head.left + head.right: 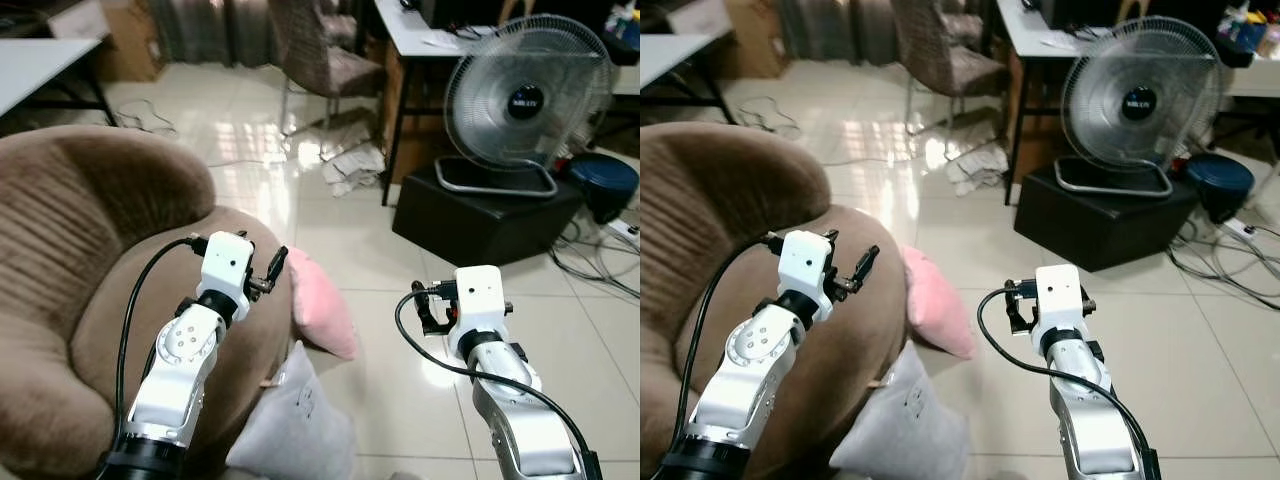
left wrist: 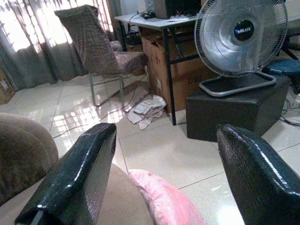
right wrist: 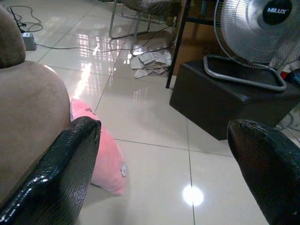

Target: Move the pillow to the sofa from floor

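From the head camera, I see my left gripper (image 1: 268, 277) held up over the seat edge of the big brown soft sofa (image 1: 90, 250). Its 2 black fingers stand apart with nothing between them. Just past it and lower down, the soft pink pillow (image 1: 322, 305) leans on the sofa's side, with its bottom on the shiny white tile floor (image 1: 400, 260). A grey cushion (image 1: 295, 415) lies nearer to me, under that arm. My right gripper (image 1: 1015, 305) hangs over bare floor, on the far side of the pink pillow from the sofa. I think both arms are up like this so I can come at the pillow from 2 sides.

From the left wrist camera, the 2 fingers (image 2: 75, 183) are spread wide. The pink pillow (image 2: 164, 199) sits low between them, close ahead. Far past it stand a round grey fan (image 2: 241, 37) on a black box (image 2: 234, 110).

From the right wrist camera, these fingers (image 3: 61, 173) are wide apart too and hold nothing. The pillow (image 3: 101, 157) lies beside one finger, pressed on the sofa, not yet lifted.
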Controlling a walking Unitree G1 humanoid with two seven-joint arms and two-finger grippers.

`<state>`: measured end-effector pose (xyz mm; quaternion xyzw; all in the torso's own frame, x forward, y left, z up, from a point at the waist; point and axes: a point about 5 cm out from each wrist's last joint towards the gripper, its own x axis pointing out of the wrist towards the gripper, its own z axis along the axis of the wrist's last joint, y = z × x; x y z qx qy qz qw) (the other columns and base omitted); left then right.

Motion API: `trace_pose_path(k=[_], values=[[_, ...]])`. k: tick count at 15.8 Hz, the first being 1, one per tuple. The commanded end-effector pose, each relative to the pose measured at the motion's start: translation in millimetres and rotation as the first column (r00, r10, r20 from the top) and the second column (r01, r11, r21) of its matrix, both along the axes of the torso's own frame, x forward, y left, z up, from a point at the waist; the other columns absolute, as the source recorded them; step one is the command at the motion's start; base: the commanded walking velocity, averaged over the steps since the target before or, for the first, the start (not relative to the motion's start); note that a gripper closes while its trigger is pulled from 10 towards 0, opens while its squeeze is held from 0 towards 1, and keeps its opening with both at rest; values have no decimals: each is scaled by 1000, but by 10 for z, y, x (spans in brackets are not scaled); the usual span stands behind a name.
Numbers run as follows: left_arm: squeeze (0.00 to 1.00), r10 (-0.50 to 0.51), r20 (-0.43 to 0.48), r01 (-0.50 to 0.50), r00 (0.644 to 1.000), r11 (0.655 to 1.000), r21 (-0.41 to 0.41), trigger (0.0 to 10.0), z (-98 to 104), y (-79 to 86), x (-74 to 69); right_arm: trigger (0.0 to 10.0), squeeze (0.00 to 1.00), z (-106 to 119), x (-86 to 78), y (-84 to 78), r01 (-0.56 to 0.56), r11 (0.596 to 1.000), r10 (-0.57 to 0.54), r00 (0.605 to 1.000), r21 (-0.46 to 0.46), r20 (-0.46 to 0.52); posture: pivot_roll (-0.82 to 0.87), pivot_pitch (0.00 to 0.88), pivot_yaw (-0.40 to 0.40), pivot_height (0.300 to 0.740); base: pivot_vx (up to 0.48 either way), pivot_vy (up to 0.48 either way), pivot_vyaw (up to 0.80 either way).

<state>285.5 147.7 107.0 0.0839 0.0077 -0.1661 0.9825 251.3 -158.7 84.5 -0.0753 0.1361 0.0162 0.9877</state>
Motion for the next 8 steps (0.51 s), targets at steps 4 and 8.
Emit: trace_pose_path(k=[4, 8], values=[[0, -14, -21, 15, 1000, 999, 28, 10000, -25, -19, -15, 10000, 0, -15, -26, -27, 5, 1000, -5, 1000, -4, -12, -66, 27, 29, 640, 0, 0, 0], [0, 2, -52, -2, 999, 1000, 12, 10000, -68, -8, -42, 10000, 0, -36, -33, 1, -39, 999, 39, 999, -16, -20, -67, 31, 23, 615, 0, 0, 0]])
